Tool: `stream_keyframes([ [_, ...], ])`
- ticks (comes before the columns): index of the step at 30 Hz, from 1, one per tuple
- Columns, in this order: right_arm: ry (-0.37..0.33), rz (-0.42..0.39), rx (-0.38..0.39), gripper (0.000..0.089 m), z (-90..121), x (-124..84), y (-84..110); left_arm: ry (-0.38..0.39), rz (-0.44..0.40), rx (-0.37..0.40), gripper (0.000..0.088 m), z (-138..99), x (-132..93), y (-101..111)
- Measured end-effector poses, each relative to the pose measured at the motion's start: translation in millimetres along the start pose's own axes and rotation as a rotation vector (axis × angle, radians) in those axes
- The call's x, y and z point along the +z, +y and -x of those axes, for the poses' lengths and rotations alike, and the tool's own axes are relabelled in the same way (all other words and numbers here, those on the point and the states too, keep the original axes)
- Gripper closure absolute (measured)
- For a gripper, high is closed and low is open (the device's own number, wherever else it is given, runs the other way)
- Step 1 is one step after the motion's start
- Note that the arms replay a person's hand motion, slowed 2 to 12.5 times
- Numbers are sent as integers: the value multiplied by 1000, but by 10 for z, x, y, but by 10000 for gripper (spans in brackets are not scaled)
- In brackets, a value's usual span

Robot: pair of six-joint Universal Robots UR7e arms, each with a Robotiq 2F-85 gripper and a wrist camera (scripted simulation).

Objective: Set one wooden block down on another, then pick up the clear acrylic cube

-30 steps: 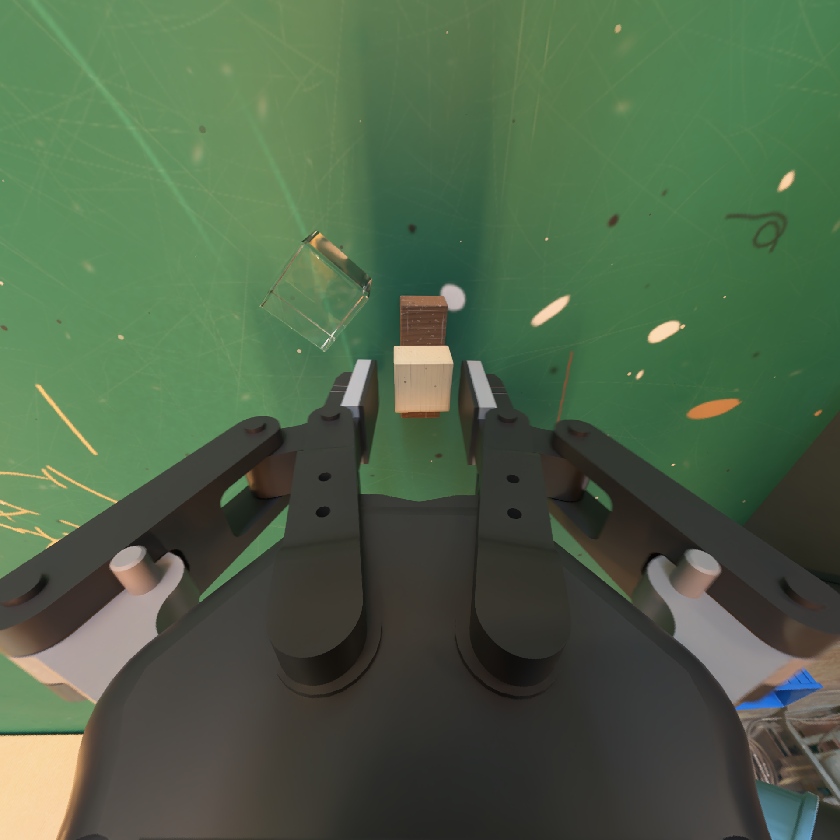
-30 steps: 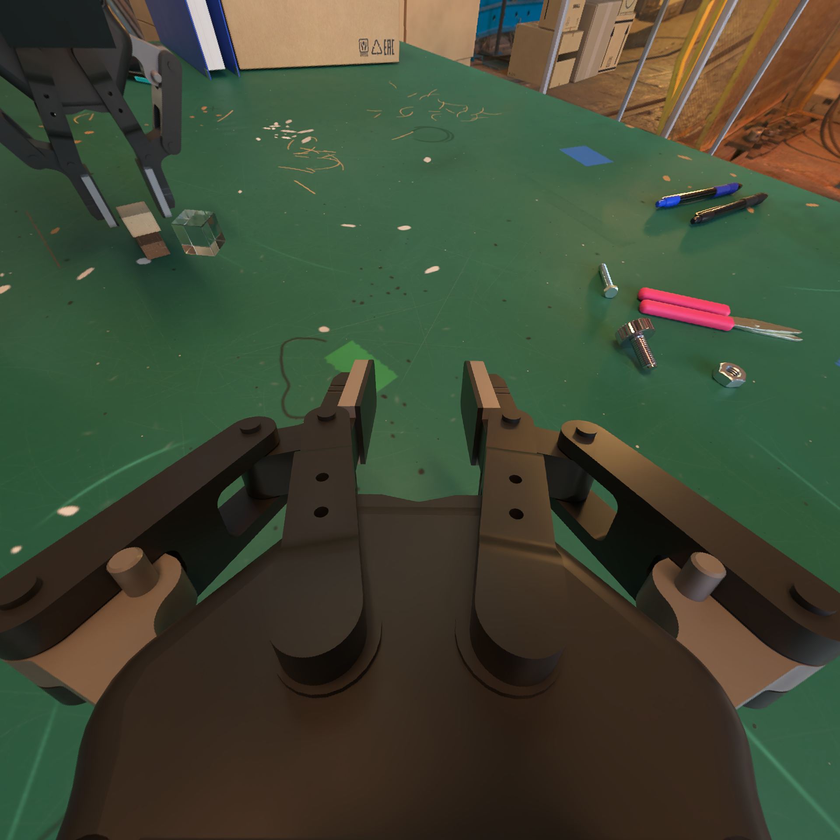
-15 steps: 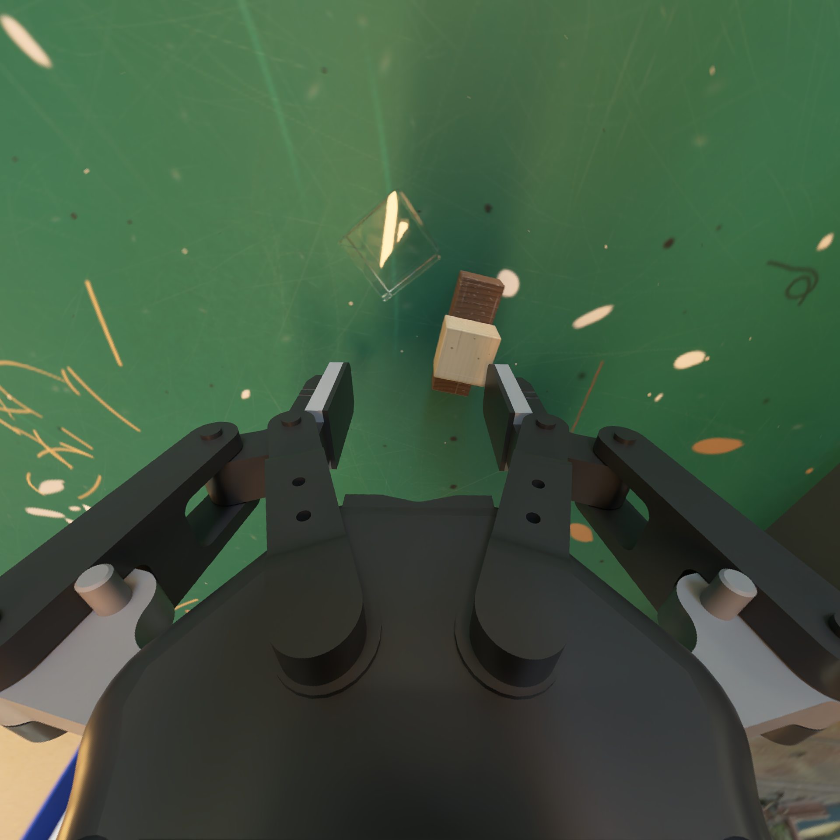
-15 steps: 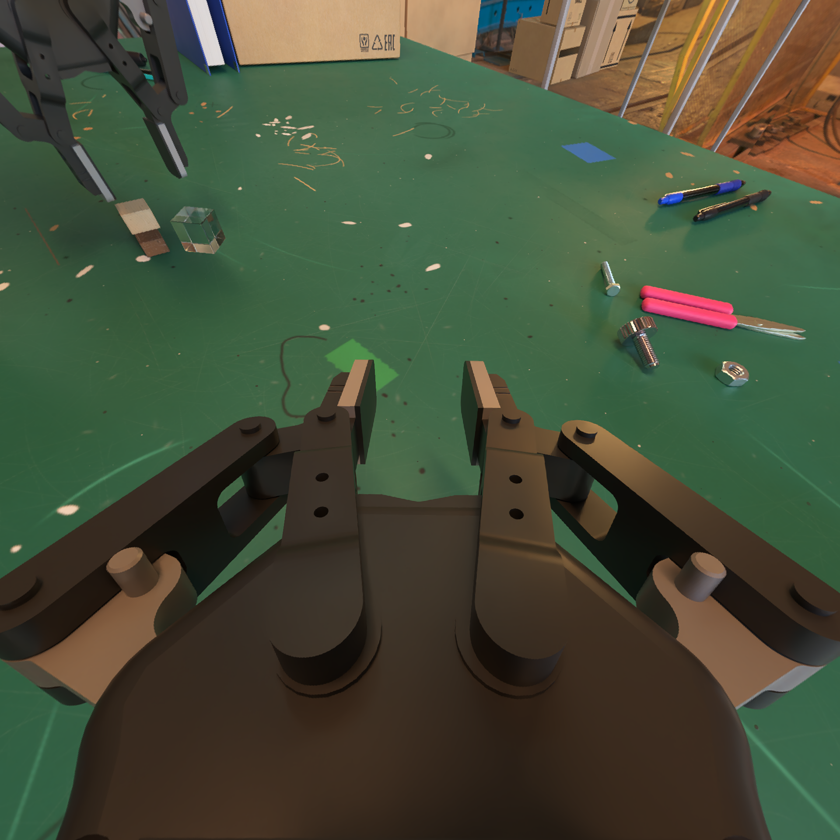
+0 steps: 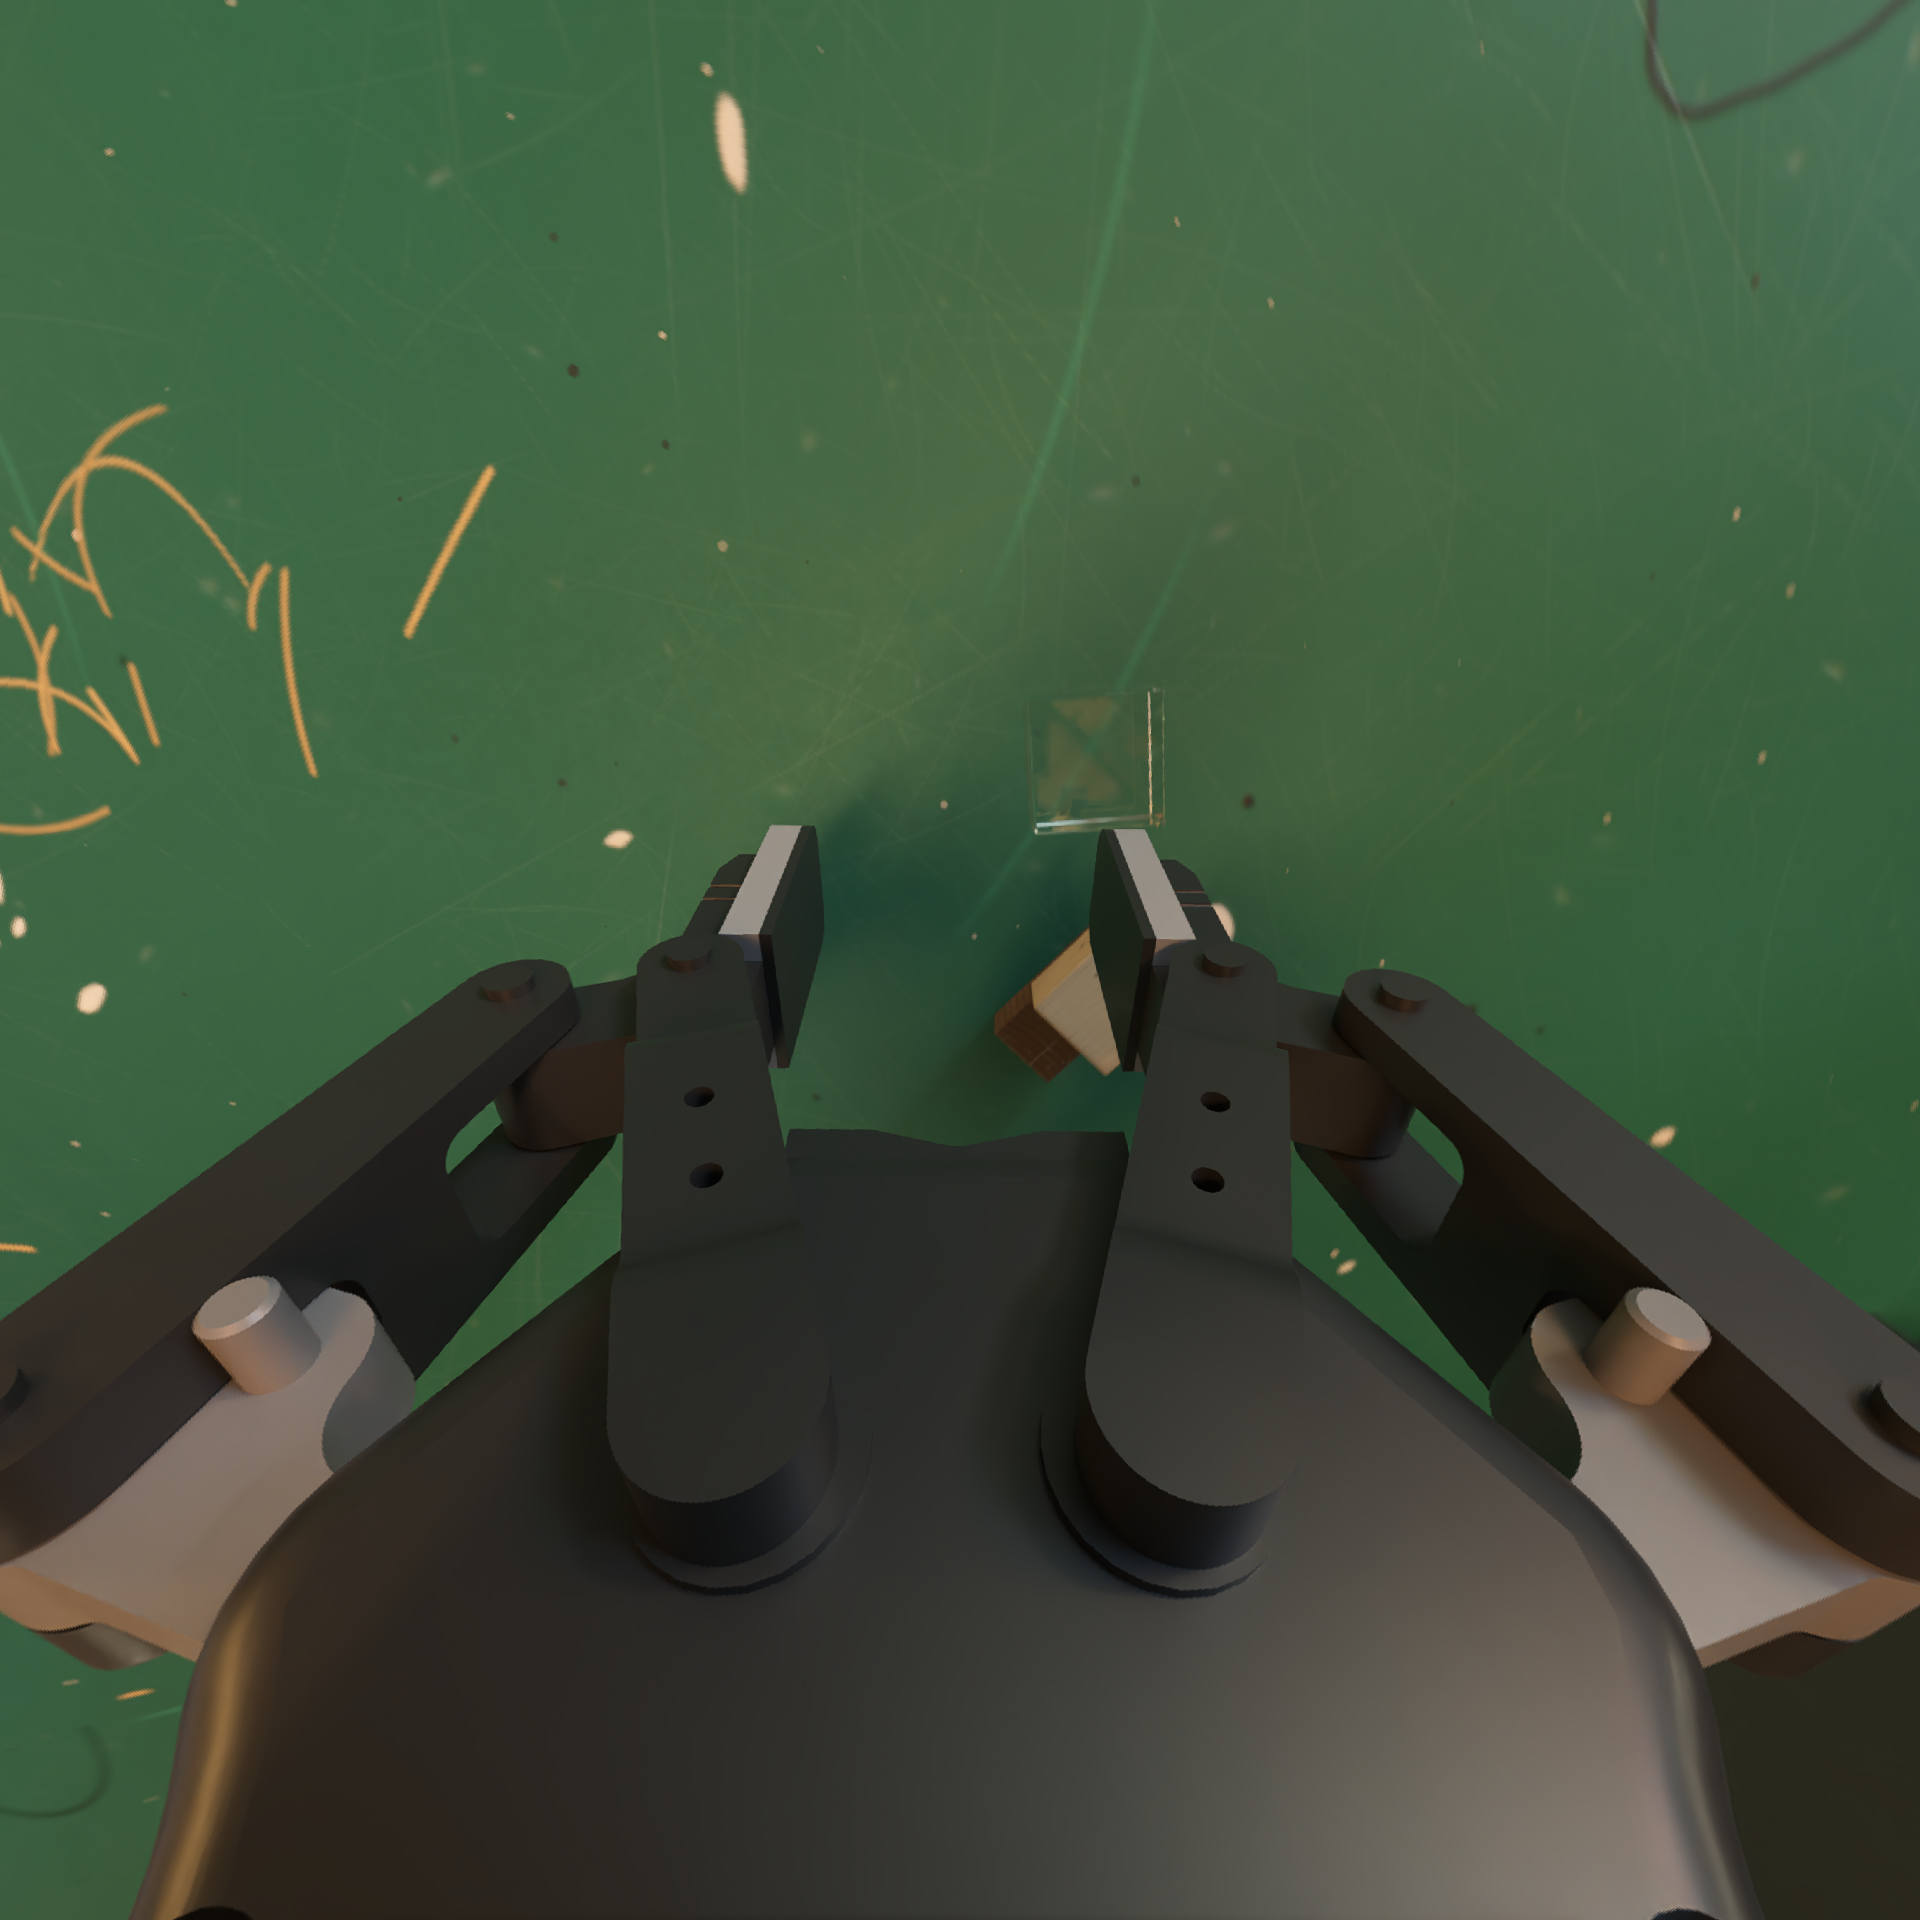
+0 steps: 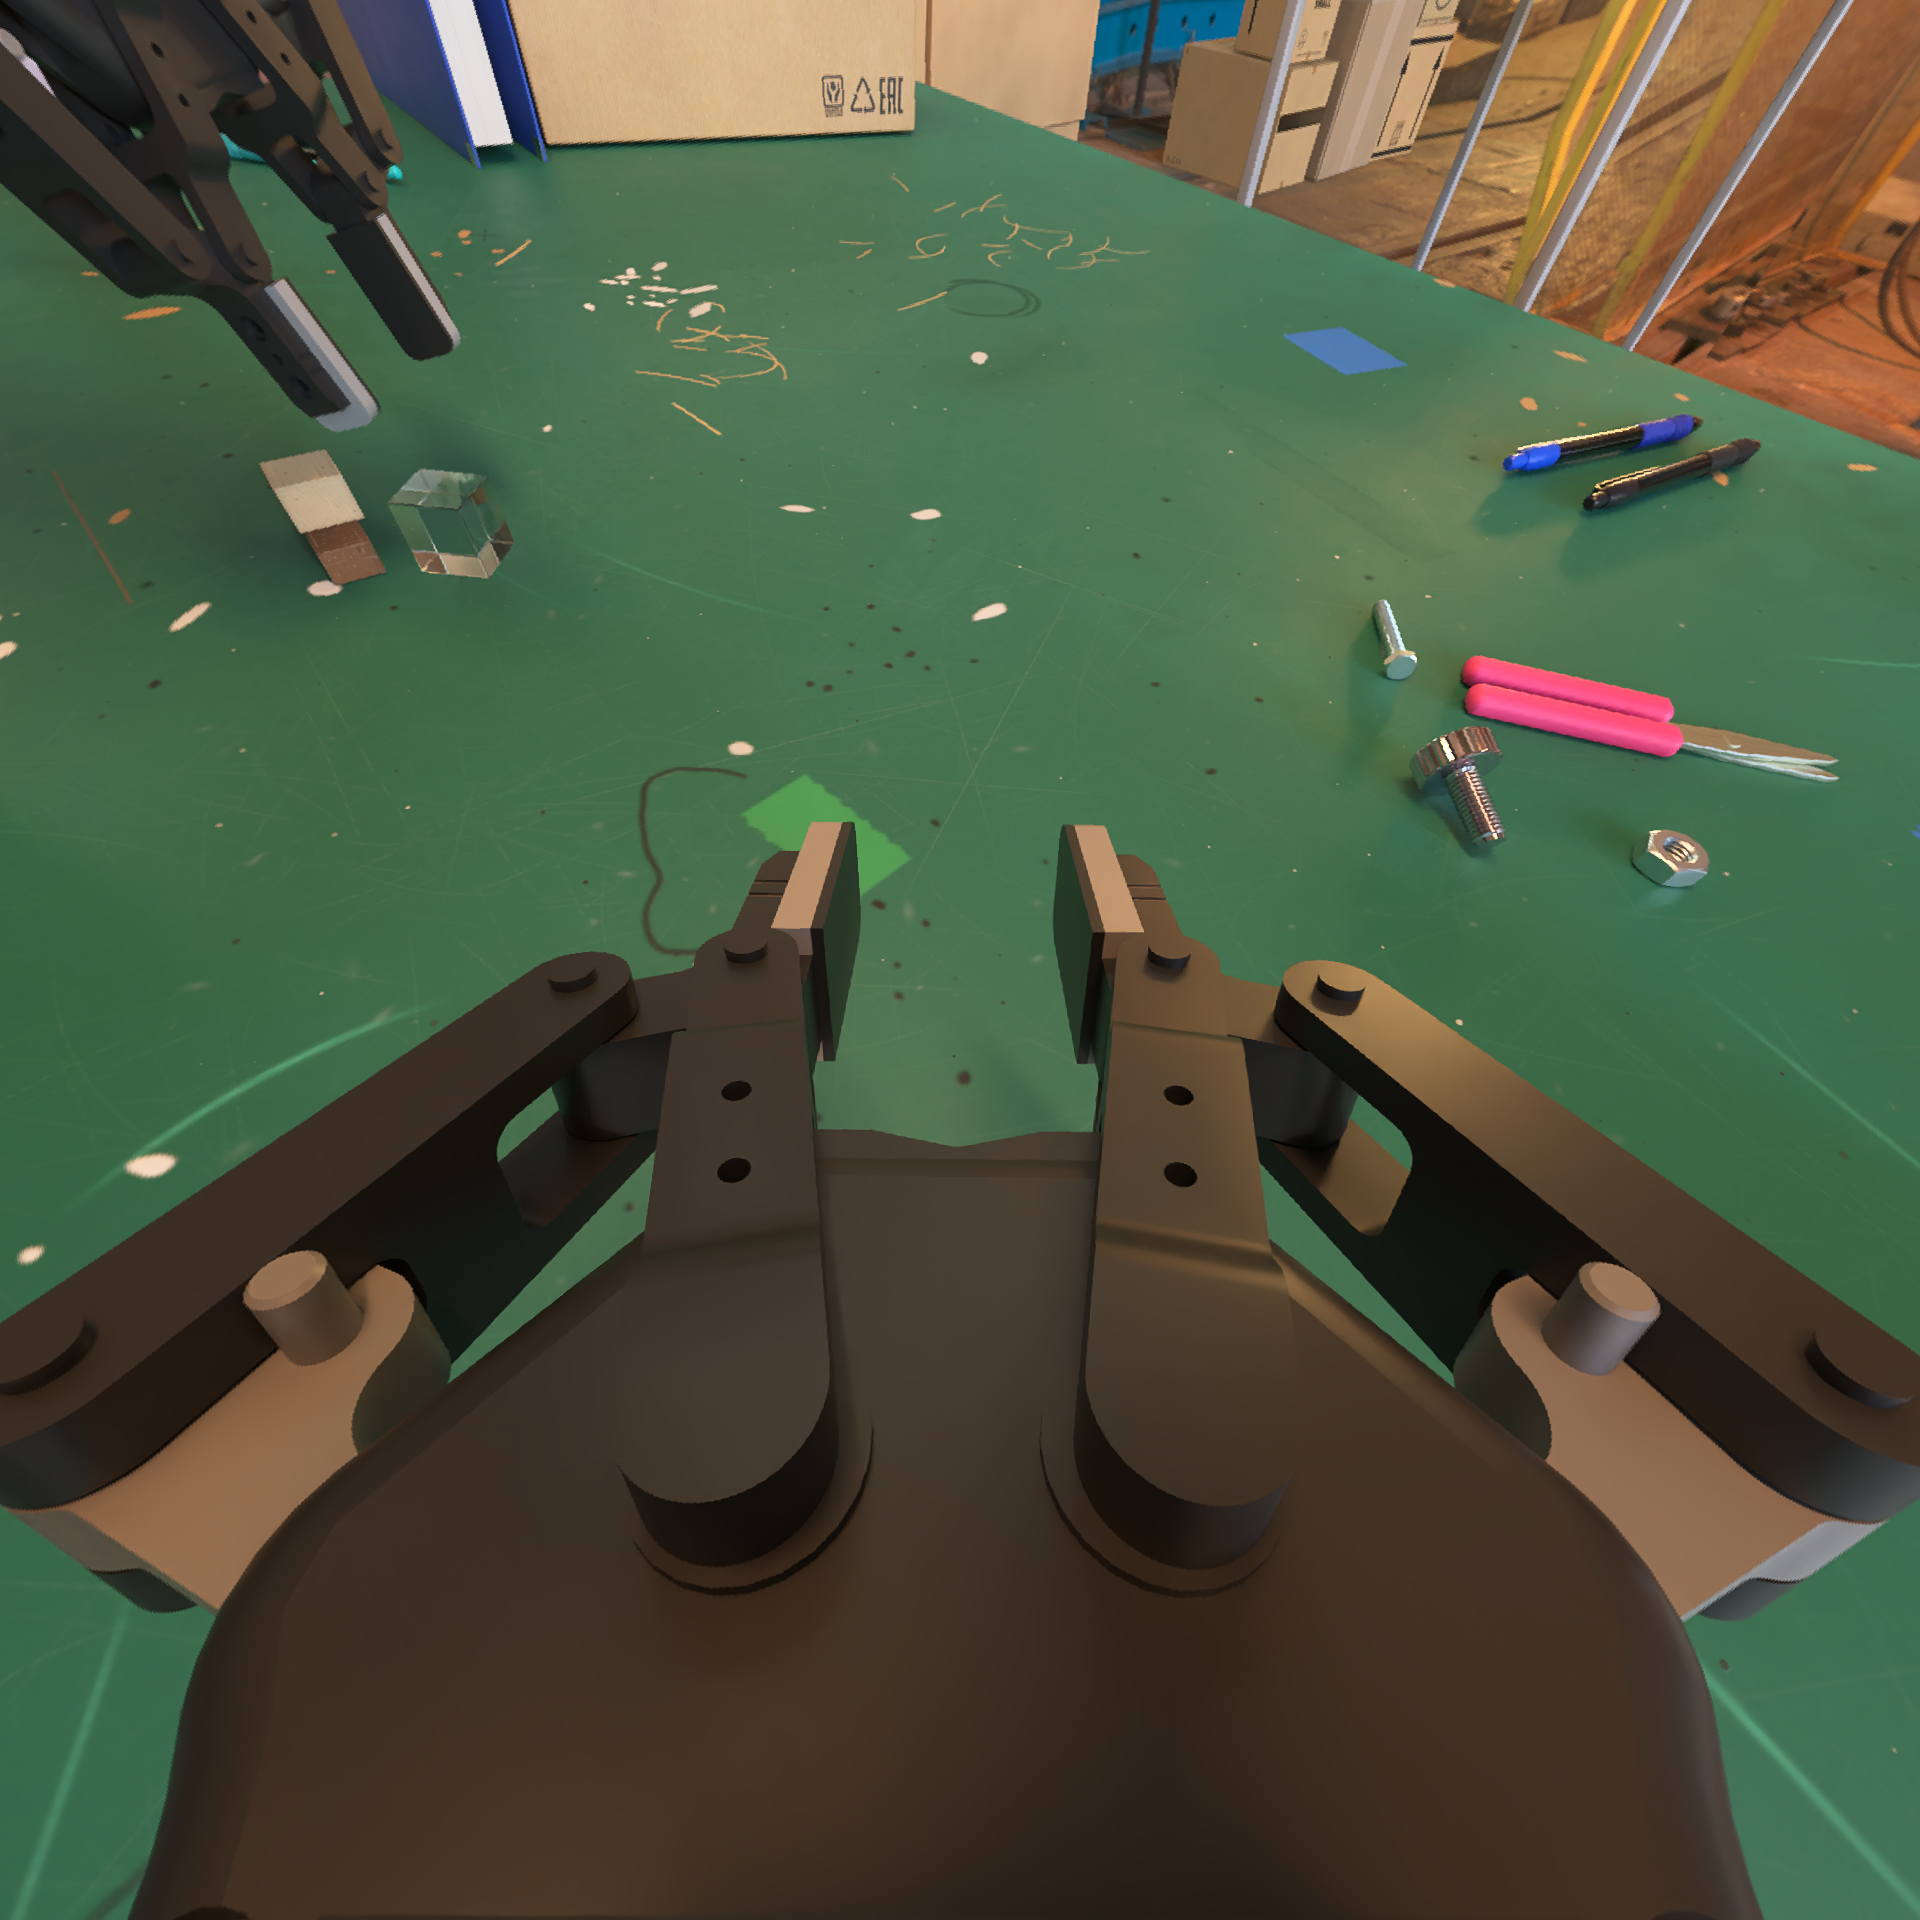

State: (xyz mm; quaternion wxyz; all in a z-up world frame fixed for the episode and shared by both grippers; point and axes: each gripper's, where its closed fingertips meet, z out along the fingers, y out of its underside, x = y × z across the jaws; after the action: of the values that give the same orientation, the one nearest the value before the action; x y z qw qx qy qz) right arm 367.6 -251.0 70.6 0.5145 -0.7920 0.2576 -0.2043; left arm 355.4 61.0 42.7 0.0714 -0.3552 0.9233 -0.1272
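A pale wooden block (image 6: 312, 492) stands on a dark brown wooden block (image 6: 351, 551) on the green table. The clear acrylic cube (image 6: 451, 522) sits just right of the stack; in the left wrist view the cube (image 5: 1096, 762) lies just beyond my right fingertip. The stack shows there as a pale block (image 5: 1075, 1003) over a dark block (image 5: 1029, 1035), half hidden behind that finger. My left gripper (image 5: 951, 868) is open and empty, above the table; it also shows in the right wrist view (image 6: 364, 374). My right gripper (image 6: 956, 862) is open and empty, far from the blocks.
On the right lie pink-handled scissors (image 6: 1579, 707), two bolts (image 6: 1460, 795), a nut (image 6: 1671, 858) and two pens (image 6: 1605, 442). A cardboard box (image 6: 717, 62) and a blue-and-white board (image 6: 473, 73) stand at the table's far edge. A green patch (image 6: 821, 831) lies near my right gripper.
My left gripper has risen off the stacked blocks, swung toward the acrylic cube and turned; the stack stays standing. The right gripper has not moved.
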Motion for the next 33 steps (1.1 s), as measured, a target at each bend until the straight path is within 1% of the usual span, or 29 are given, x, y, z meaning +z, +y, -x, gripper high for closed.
stream_keyframes([
  [4,-5,0,2,549,4,8,3,-21,-64,-75,446,-18,39,-53],
  [9,-11,2,3,549,11,17,11,-31,-98,-106,447,-74,98,-79],
  [11,-12,3,3,549,13,19,14,-27,-94,-108,447,-108,129,-74],
  [14,-14,4,2,549,18,19,16,-17,-80,-108,406,-163,176,-67],
  [17,-15,2,1,550,23,17,13,-8,-69,-104,384,-211,218,-68],
  [26,-16,-6,0,550,27,1,-5,-12,-48,-79,382,-276,336,-75],
  [29,-15,-8,-1,550,27,-6,-12,-10,-46,-82,408,-279,366,-80],
  [33,-12,-9,-3,550,25,-15,-19,0,-63,-95,500,-282,380,-111],
])
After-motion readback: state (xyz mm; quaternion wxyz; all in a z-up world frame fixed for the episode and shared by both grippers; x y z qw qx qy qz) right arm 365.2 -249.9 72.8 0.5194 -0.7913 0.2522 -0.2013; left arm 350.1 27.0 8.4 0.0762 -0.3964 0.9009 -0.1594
